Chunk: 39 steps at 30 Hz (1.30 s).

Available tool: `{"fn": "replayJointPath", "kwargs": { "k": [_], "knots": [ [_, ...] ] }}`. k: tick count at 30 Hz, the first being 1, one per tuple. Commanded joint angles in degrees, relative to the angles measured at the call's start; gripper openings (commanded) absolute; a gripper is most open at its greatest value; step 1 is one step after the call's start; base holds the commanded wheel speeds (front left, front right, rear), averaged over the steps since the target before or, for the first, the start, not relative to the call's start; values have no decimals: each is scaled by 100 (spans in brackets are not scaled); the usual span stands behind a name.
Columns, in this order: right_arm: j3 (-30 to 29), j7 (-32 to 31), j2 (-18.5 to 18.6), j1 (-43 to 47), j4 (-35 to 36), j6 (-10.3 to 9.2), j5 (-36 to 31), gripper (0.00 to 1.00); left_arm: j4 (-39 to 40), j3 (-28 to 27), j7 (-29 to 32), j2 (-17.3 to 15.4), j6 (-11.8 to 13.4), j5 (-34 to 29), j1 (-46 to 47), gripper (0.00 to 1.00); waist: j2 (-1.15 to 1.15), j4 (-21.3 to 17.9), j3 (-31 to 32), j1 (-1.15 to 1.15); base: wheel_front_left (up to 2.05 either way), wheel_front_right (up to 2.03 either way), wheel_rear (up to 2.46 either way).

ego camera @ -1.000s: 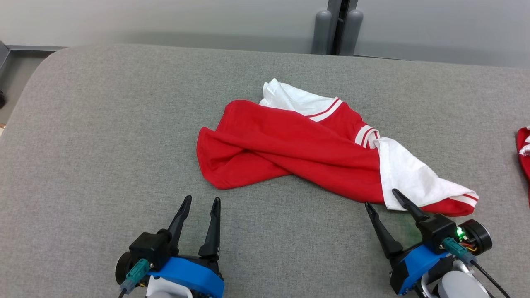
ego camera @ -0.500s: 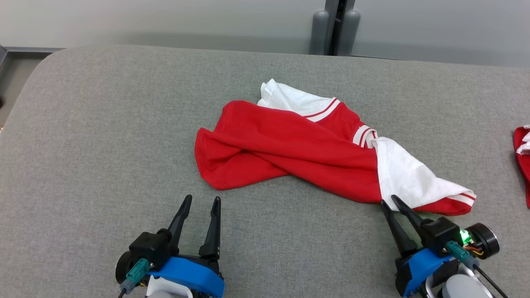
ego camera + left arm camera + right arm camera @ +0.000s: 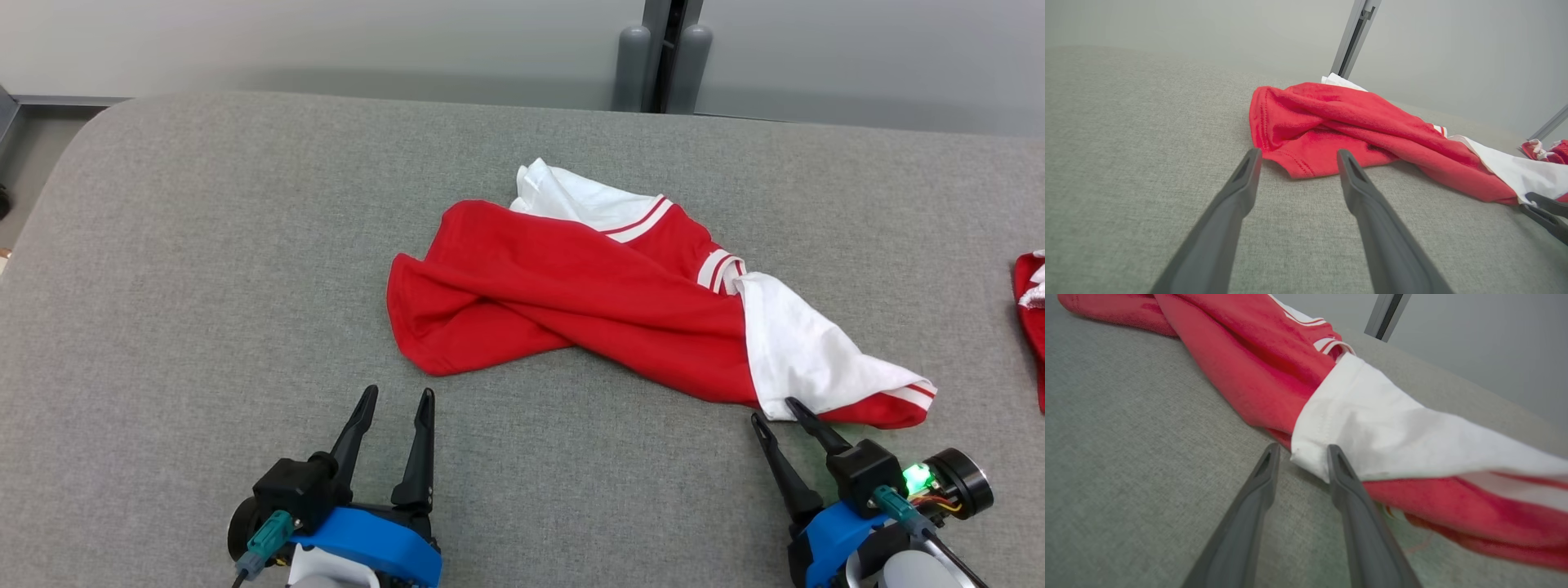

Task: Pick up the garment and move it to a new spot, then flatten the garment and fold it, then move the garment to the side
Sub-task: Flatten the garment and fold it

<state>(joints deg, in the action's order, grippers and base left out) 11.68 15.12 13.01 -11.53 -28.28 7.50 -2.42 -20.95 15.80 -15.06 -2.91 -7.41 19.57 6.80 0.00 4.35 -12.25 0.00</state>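
The garment [image 3: 571, 294], a red shirt with white, red-striped sleeves, lies crumpled in the middle of the grey table [image 3: 204, 245]. My left gripper [image 3: 396, 395] rests open near the front edge, a short way in front of the red hem [image 3: 1294, 163], touching nothing. My right gripper [image 3: 772, 410] has its tips at the near corner of the white sleeve [image 3: 808, 351]. In the right wrist view that white corner [image 3: 1306, 455] sits at the gap between the parted fingers of the right gripper [image 3: 1301, 448], which do not pinch it. The right fingers [image 3: 1545, 209] also show in the left wrist view.
Another red and white cloth [image 3: 1030, 302] lies at the table's right edge. Two grey posts [image 3: 661, 57] stand behind the far edge against a pale wall. The table's far left corner is rounded, with floor [image 3: 33, 147] beyond it.
My right gripper narrowed from wide apart, then parted slightly again, and drew back a little toward me from the sleeve's corner. The left gripper and the garment stayed put.
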Motion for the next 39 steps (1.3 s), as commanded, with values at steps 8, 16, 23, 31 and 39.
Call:
{"fn": "replayJointPath", "kwargs": {
  "k": [8,16,23,31,39],
  "knots": [
    [-70,2,-46,-166,-165,-2,-287,37,-7,-37,-15,-2,-15,13,-34,100,0,9,-6,0,0,0,0],
    [18,3,-50,-208,621,-2,-47,0,35,-95,-15,-1,-15,-16,-54,100,0,-37,32,0,0,0,0],
    [864,1,574,373,2446,-1,685,0,37,-170,-15,-1,-15,-69,-162,100,0,-261,203,0,0,0,0],
    [1405,2,1592,1713,2832,-2,1406,0,92,-199,-15,-2,-15,-84,-94,100,0,-566,165,0,0,0,0],
    [391,2,1688,2077,2282,-2,1735,0,84,-247,-15,-3,-15,-145,2,100,0,-738,7,0,0,0,0]
  ]
}}
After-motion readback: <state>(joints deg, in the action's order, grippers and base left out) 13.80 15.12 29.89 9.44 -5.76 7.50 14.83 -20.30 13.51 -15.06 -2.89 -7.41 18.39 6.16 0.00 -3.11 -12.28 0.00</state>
